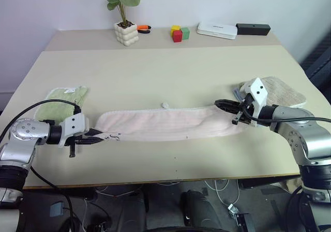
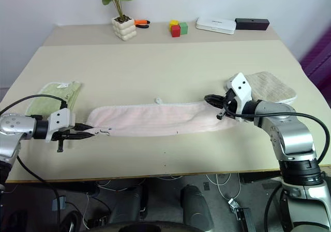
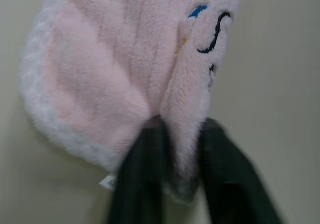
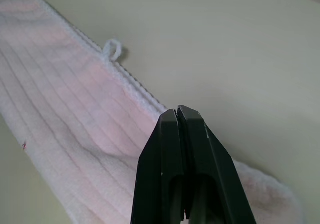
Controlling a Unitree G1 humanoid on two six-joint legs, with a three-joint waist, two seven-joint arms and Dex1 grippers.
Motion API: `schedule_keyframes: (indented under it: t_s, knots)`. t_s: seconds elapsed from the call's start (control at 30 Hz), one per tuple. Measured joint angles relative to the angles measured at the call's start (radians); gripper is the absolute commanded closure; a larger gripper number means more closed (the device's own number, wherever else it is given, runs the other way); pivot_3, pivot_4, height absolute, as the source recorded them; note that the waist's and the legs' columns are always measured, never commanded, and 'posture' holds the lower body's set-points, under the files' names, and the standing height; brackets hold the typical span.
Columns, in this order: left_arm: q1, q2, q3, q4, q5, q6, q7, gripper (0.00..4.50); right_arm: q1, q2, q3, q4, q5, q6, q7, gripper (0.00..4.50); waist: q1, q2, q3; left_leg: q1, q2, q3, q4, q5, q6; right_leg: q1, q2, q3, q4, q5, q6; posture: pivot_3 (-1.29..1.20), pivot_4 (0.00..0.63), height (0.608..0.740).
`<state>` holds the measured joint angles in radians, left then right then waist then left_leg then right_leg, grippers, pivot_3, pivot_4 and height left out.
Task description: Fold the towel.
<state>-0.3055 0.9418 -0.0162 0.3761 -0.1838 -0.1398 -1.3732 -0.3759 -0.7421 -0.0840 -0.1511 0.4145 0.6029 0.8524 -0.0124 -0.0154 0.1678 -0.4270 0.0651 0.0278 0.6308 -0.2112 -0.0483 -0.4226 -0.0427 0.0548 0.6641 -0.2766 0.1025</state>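
Note:
The towel (image 1: 165, 124), long and pale pink with a whitish edge, lies stretched from left to right across the front of the table. My left gripper (image 1: 99, 135) is at its left end. In the left wrist view a fold of that corner, with the small dark embroidery (image 3: 214, 31) on it, sits pinched between the two black fingers (image 3: 142, 174). My right gripper (image 1: 221, 104) hovers over the towel's right end, pointing left. Its fingers (image 4: 165, 159) are pressed together and nothing shows between them. The towel's small hanging loop (image 4: 113, 49) lies on the far edge.
A light green cloth (image 1: 64, 100) lies behind my left gripper. A tan ribbed towel (image 1: 282, 92) lies behind my right arm. Along the back edge stand a potted plant (image 1: 126, 33), coloured blocks (image 1: 179, 33), a white box (image 1: 217, 30) and a black box (image 1: 253, 29).

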Motion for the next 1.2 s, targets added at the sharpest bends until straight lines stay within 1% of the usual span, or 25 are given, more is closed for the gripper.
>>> schedule_keyframes:
  t_s: [0.1,0.13,0.17,0.27,0.33,0.4,0.43,0.47,0.5,0.57,0.6,0.63,0.73,0.77,0.9,0.93,0.97,1.1,1.2]
  knots:
    - [0.004,0.002,0.002,-0.017,-0.014,0.019,-0.019,0.78,-0.002,0.0,0.0,0.0,0.0,0.0,0.001,4.5,0.0,0.0,0.0,0.0,0.0,0.0,0.0,0.0,0.0,0.0,0.0,0.0,0.0,0.0,0.0,0.0,0.15,0.74]
    - [0.016,0.006,0.007,-0.038,-0.043,0.054,-0.037,0.2,-0.002,0.0,0.0,0.0,0.0,0.0,0.0,4.5,-0.001,0.0,0.0,0.0,0.0,0.0,0.0,0.0,0.0,0.0,0.0,0.0,0.0,0.0,0.0,0.0,0.15,0.74]
    - [0.023,0.009,0.014,-0.06,-0.075,0.096,-0.056,0.04,-0.002,0.0,0.0,0.0,-0.001,0.0,-0.001,4.5,-0.001,0.0,0.0,0.0,0.0,0.0,0.0,0.0,0.0,0.0,0.0,0.0,0.0,0.0,0.0,0.0,0.15,0.74]
    - [0.036,0.04,0.06,-0.183,-0.218,0.287,-0.108,0.04,-0.001,0.001,0.0,0.0,-0.007,-0.004,-0.001,4.5,0.0,-0.001,0.001,0.0,0.0,0.0,0.0,0.0,0.0,0.0,0.0,0.0,0.0,0.0,0.0,0.0,0.15,0.74]
    - [0.044,0.101,0.096,-0.282,-0.312,0.437,-0.144,0.04,-0.001,0.003,0.001,0.0,-0.008,-0.008,-0.001,4.5,-0.002,-0.002,0.001,0.0,0.0,0.0,0.0,0.0,0.0,0.0,0.0,0.0,0.0,0.0,0.0,0.0,0.15,0.74]
    - [0.067,0.159,0.124,-0.34,-0.369,0.543,-0.17,0.04,-0.001,0.007,0.002,0.001,-0.009,-0.009,-0.001,4.5,-0.004,-0.002,0.001,0.0,0.0,0.0,0.0,0.0,0.0,0.0,0.0,0.0,0.0,-0.001,-0.001,0.0,0.15,0.74]
    - [0.069,0.165,0.142,-0.362,-0.409,0.606,-0.169,0.04,-0.001,0.008,0.002,0.002,-0.009,-0.01,-0.001,4.5,-0.005,-0.001,0.001,0.0,0.0,0.0,-0.001,0.0,0.0,0.0,0.0,0.0,0.0,-0.001,-0.001,0.0,0.15,0.74]
    - [0.064,0.156,0.157,-0.374,-0.434,0.639,-0.157,0.04,-0.001,0.009,0.002,0.002,-0.01,-0.01,-0.001,4.5,-0.004,-0.001,0.001,0.0,0.0,0.0,0.0,0.0,0.0,0.0,0.0,0.0,0.0,-0.001,-0.002,0.0,0.15,0.74]
    - [0.042,0.116,0.183,-0.385,-0.481,0.688,-0.12,0.04,-0.001,0.01,0.002,0.004,-0.009,-0.01,-0.002,4.5,0.0,-0.001,0.001,0.0,0.0,0.0,0.0,0.0,0.0,0.0,0.0,0.0,0.0,-0.001,-0.002,0.0,0.15,0.74]
    - [-0.01,0.025,0.232,-0.4,-0.581,0.781,-0.034,0.04,-0.007,0.025,0.003,0.006,-0.009,-0.01,-0.006,4.5,0.005,-0.002,0.001,0.0,0.0,-0.002,0.001,0.0,0.0,0.001,0.0,-0.001,0.0,0.0,0.0,0.0,0.15,0.74]
    - [-0.027,-0.012,0.243,-0.405,-0.611,0.798,0.006,0.04,-0.013,0.035,0.003,0.006,-0.008,-0.01,-0.011,4.5,0.004,-0.002,0.001,0.0,0.0,-0.001,0.002,0.0,0.0,0.001,0.0,-0.001,0.0,0.0,0.0,0.0,0.15,0.74]
    - [-0.04,-0.077,0.26,-0.418,-0.616,0.79,0.064,0.04,-0.018,0.048,0.0,0.006,-0.007,-0.008,-0.024,4.5,0.002,-0.002,0.001,0.0,-0.001,-0.001,0.001,0.0,0.0,0.002,-0.001,-0.001,0.0,0.0,0.001,0.0,0.15,0.74]
    - [-0.073,-0.217,0.261,-0.412,-0.609,0.8,0.243,0.84,-0.033,0.118,-0.004,0.002,-0.007,-0.007,-0.087,4.5,0.0,-0.003,0.001,0.0,-0.001,-0.002,0.001,0.0,0.0,0.002,0.0,-0.001,0.0,0.0,0.001,0.0,0.15,0.74]
    - [-0.088,-0.264,0.256,-0.406,-0.608,0.813,0.307,1.29,-0.034,0.149,0.001,-0.006,-0.007,-0.005,-0.11,4.5,0.0,-0.003,0.001,0.0,0.0,-0.003,0.001,0.0,0.0,0.002,0.001,-0.001,0.0,0.0,0.001,0.0,0.15,0.74]
    - [-0.111,-0.47,0.254,-0.412,-0.591,0.788,0.521,3.38,-0.028,0.267,0.011,-0.048,-0.012,-0.003,-0.214,4.5,0.0,-0.003,0.001,0.0,-0.001,-0.003,0.001,0.0,0.0,0.002,0.0,-0.001,0.0,0.0,0.001,0.0,0.15,0.74]
    - [-0.109,-0.529,0.243,-0.416,-0.581,0.778,0.576,3.93,-0.024,0.297,0.03,-0.059,-0.027,-0.01,-0.248,4.5,0.001,-0.003,0.001,0.0,-0.001,-0.003,0.001,0.0,0.0,0.002,0.0,-0.001,0.0,0.0,0.001,0.0,0.15,0.74]
    - [-0.106,-0.565,0.226,-0.419,-0.571,0.772,0.615,4.44,-0.02,0.319,0.05,-0.065,-0.042,-0.016,-0.272,4.5,0.001,-0.003,0.001,0.0,-0.001,-0.003,0.001,0.0,0.0,0.002,0.0,-0.001,0.0,0.0,0.001,0.0,0.15,0.74]
    - [-0.046,-0.672,0.178,-0.461,-0.494,0.711,0.738,4.44,0.018,0.42,0.07,-0.061,-0.111,-0.06,-0.416,4.5,0.0,-0.003,0.0,0.0,-0.001,-0.003,0.001,0.0,0.0,0.002,0.0,-0.001,0.0,0.0,0.001,0.0,0.15,0.74]
    - [-0.01,-0.676,0.114,-0.474,-0.39,0.646,0.782,4.44,0.061,0.439,0.082,-0.048,-0.186,-0.114,-0.494,4.5,0.002,-0.003,0.0,0.0,-0.001,-0.003,0.001,0.0,0.0,0.002,0.0,-0.001,0.0,0.0,0.001,0.0,0.15,0.74]
